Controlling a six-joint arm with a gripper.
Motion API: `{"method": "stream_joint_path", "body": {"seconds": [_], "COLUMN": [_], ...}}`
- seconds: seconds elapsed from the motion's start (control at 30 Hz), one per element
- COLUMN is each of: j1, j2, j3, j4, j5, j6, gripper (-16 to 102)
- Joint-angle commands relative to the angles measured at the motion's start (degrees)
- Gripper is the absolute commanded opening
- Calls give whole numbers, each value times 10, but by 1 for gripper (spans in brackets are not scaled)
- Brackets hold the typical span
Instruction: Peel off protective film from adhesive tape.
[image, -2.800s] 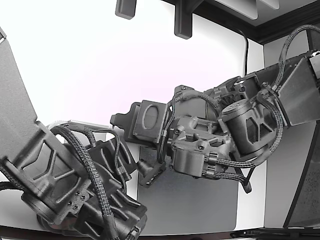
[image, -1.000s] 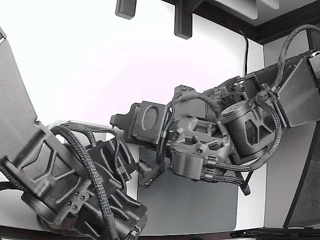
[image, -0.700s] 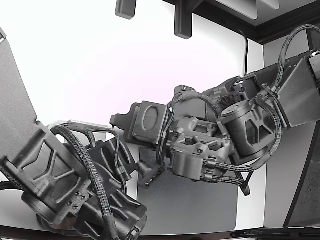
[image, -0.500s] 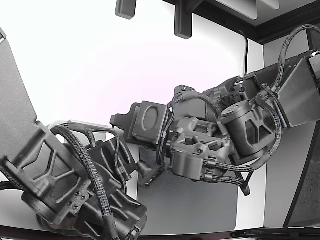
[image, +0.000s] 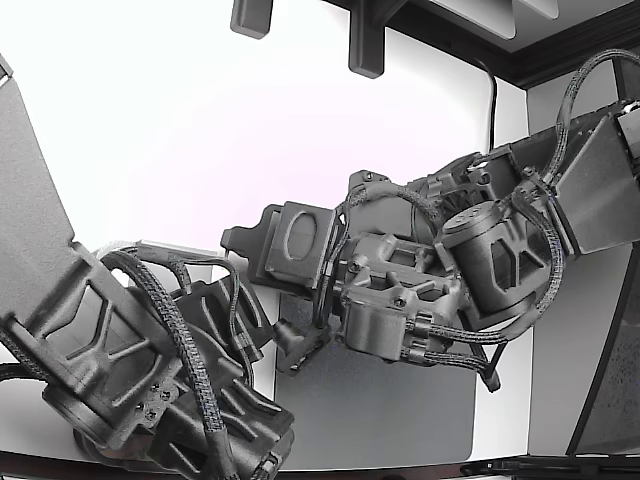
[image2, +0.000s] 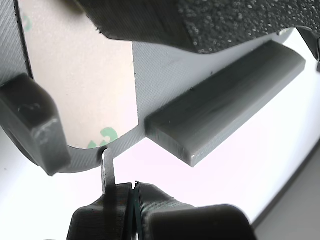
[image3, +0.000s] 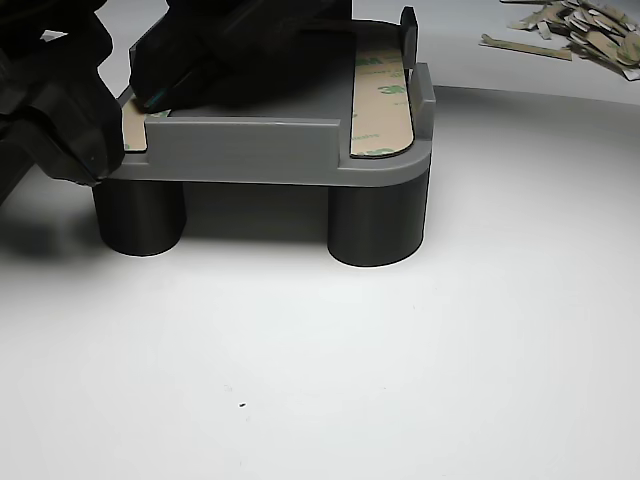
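The wrist view shows a grey plastic part (image2: 165, 70) with a tan film strip (image2: 85, 85), printed in green, lying on it. My gripper (image2: 132, 192) is shut just off the part's curved edge. A thin grey blade (image2: 107, 170) rises from it and touches the strip's rounded end. I cannot see film between the jaws. In the other view the part (image3: 250, 150) stands on black cylinders. One tan strip (image3: 382, 90) lies along its right side. A second strip (image3: 133, 127) at its left corner is mostly covered by dark arm bodies (image3: 240, 50).
A raised grey rib (image2: 225, 100) and a dark grey post (image2: 30, 120) flank the strip. A pile of peeled scraps (image3: 580, 25) lies at the other view's far right. In the exterior view two black arms meet over a grey mat (image: 400, 400) on a white table.
The arm at the exterior view's right has shifted only slightly over the frames. The other arm has not visibly moved.
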Motion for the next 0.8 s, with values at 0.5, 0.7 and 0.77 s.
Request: {"method": "stream_joint_path", "body": {"seconds": [0.5,0.7,0.77], "j1": [-4,-4,-4], "j2": [5,5,4], "j3": [-19,-21,-22], "j4": [-6,-5,-5], "j5": [2,2,2], "j6": [3,4,4], "gripper": [-11,-11,-11]}}
